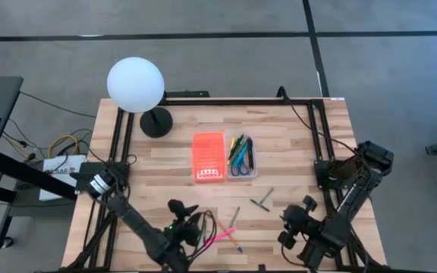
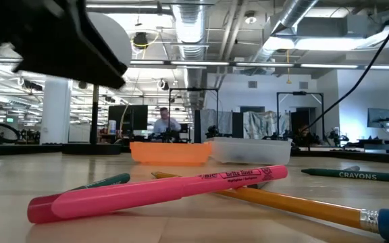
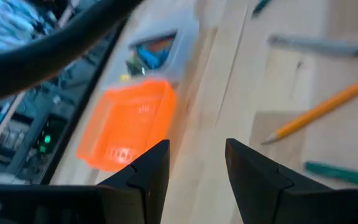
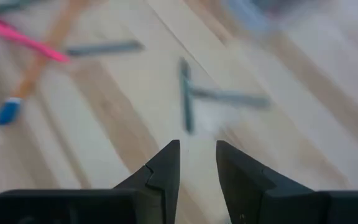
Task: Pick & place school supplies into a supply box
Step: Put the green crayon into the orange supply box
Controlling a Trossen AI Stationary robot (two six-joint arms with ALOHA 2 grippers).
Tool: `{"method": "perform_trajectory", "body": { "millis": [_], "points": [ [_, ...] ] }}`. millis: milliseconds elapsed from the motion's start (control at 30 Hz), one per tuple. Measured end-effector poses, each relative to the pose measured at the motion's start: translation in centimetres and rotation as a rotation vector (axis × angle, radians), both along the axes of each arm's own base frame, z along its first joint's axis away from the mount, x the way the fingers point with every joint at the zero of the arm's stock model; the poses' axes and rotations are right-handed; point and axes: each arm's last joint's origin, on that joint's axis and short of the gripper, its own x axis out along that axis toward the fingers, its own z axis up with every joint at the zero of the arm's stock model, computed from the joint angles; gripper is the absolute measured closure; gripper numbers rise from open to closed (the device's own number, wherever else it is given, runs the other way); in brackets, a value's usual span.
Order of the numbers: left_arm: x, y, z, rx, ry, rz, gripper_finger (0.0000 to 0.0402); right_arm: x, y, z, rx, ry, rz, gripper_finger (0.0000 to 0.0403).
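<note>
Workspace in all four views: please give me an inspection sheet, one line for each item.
Surface: light wooden slatted table in a black frame.
Job's things: clear plastic tray holding pens and scissors; open orange basket beside it; pink highlighter, yellow pencil, green crayon and crossed grey sticks loose on the table.
Clutter: white globe lamp on a black base.
Grippers: left hand open, empty, facing the basket; right hand open, empty, above the grey sticks.
Cables: yellow and white wires left of the table.
Surroundings: grey floor; a person far behind.
</note>
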Motion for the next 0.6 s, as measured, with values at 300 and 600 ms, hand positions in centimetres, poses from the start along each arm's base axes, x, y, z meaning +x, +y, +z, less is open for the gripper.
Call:
{"method": "perform_trajectory", "body": {
  "millis": [300, 600],
  "points": [
    [-2.3, -2.4, 0.0, 0.003, -0.063, -0.079, 0.0251, -0.1, -2.1, -0.3, 0.096, 0.197, -0.393, 0.0306],
    [-2.9, -3.0, 0.0, 0.003, -0.071, -0.099, 0.0251, -0.4, -2.1, -3.2, 0.219, 0.208, -0.422, 0.0306]
  ]
}}
